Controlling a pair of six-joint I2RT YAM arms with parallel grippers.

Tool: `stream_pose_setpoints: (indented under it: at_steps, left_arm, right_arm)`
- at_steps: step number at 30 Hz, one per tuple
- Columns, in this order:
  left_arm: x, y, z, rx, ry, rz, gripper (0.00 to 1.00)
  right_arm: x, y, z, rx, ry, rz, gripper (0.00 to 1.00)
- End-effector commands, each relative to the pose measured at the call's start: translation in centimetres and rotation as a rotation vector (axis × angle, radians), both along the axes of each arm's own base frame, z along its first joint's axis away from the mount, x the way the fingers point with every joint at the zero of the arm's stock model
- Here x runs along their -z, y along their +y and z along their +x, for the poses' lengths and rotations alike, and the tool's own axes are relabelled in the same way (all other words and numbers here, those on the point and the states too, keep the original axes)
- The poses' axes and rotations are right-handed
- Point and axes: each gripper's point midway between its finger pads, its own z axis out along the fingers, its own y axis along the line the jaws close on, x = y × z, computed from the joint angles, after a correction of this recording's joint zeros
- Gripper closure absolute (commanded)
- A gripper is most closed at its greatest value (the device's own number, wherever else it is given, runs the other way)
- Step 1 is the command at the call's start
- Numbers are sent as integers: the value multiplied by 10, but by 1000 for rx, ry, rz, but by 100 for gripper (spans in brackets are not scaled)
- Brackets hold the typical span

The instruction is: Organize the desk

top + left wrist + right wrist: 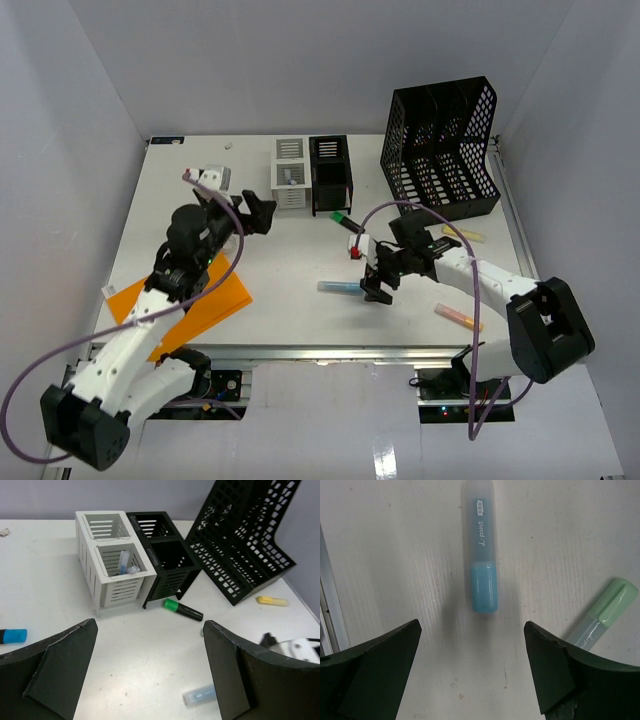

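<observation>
Green marker [601, 617] on desk [395, 555], right wrist only

Walled-in lab desk [290, 250], desk organizers [312, 175]

White slatted organizer [289, 173] touching blk organizer [330, 175]; blk mesh file rack [440, 150] to rt. Green-cap marker [346, 219] just in front of blk organizer. Blue highlighter [340, 289] mid; orange sheet [200, 305] front-left.
</observation>
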Motion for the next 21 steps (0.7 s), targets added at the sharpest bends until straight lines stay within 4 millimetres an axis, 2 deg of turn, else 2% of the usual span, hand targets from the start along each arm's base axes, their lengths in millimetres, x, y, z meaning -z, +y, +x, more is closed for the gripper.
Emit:
stream_pose_setpoints:
  at_steps: [1,2,3,4,5,7,8,13,19,21]
  left_arm:
    - [39,5,-43,72,44,-25,2]
    - [54,6,-47,76,72,-17,2]
    - [59,7,-49,74,78,-14,2]
    - [66,8,-53,76,92,-12,2]
    - [66,8,-55,80,97,-11,2]
    - [63,9,-57,82,91,0,2]
    - [63,12,-57,68,94,-2,2]
    - [58,18,-59,41,72,-1,2]
    - [56,25,-59,10,73,9,2]
    - [53,33,-58,-35,54,16,2]
  right_arm:
    - [-1,41,19,-61,-151,-114,10]
    - [-1,54,19,-90,-157,-126,10]
    - [0,56,17,-97,-164,-135,10]
    - [-1,65,23,-99,-171,-153,10]
    - [4,68,28,-94,-161,-170,10]
    - [-2,79,39,-93,-171,-168,10]
    - [1,80,39,-101,-160,-173,10]
    - [14,90,20,-214,-55,-161,7]
    - [20,103,6,-298,-23,-217,1]
    - [18,110,7,-311,-40,-253,0]
